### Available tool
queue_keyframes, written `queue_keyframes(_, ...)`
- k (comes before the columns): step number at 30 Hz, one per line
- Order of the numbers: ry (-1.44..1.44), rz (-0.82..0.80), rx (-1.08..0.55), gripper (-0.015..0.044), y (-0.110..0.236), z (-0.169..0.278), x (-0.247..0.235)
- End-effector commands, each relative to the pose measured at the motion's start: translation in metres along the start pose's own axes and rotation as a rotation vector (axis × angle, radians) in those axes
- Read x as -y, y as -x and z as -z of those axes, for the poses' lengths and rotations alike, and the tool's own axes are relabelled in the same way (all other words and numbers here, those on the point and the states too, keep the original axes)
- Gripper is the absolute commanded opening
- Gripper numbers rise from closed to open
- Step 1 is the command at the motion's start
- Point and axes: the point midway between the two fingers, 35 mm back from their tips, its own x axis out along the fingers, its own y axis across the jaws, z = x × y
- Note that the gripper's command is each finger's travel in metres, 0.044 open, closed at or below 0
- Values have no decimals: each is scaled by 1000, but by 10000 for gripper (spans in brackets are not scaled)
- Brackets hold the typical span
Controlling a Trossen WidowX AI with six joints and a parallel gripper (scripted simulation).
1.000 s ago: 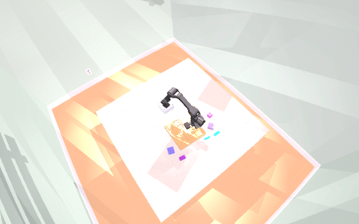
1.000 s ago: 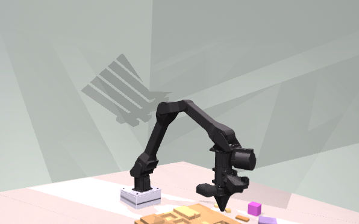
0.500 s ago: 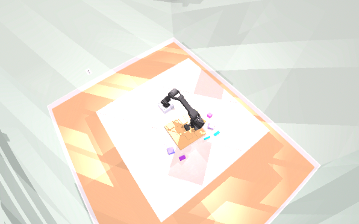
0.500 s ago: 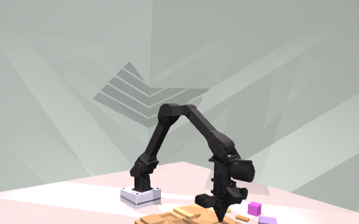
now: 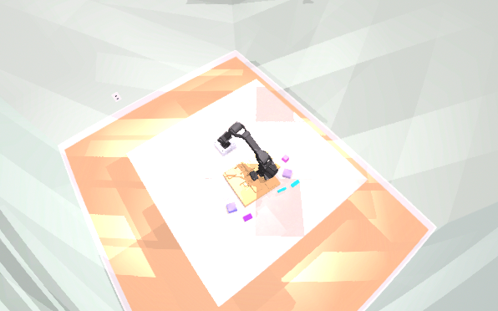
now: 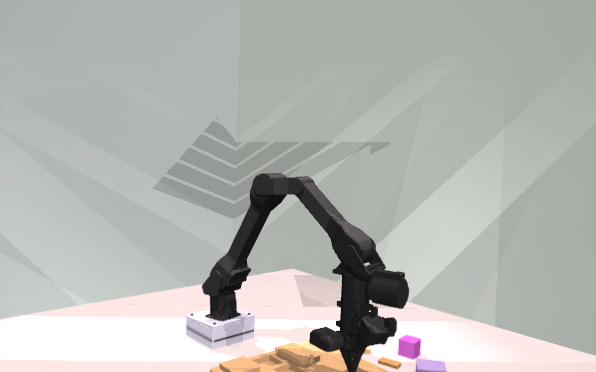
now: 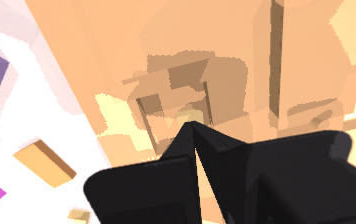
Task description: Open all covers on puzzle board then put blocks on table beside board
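White tabletop carries the puzzle board (image 5: 246, 184); the gripper (image 7: 194, 125), pinched shut and empty at lower centre, could skid off the cover (image 7: 176, 80) if pushed off-line.

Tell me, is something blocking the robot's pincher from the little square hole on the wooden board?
Nothing visible does. The gripper, shut and holding nothing, points its tip right at the square well on the puzzle board, with only open space between them. What's inside the well isn't clear.

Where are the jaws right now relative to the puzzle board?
In the wrist view, the gripper, jaws shut and empty, points down at a small framed well on the puzzle board, near its edge.
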Motion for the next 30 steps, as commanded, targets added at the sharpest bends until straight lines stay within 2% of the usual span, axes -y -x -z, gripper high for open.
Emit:
queue_keyframes(1,5,4,-3,0,-2,0,0)
queue_keyframes(9,-46,4,-3,0,-3,-4,-6)
queue_keyframes(12,-231,4,-2,0,-4,-4,-7)
queue_keyframes(17,-697,5,-1,0,-4,-5,-8)
queue_keyframes(21,-562,4,-2,0,-4,-6,-8)
queue_keyframes(27,-87,4,-3,0,-4,-8,-10)
queue_keyframes(30,-70,4,-3,0,-4,-8,-11)
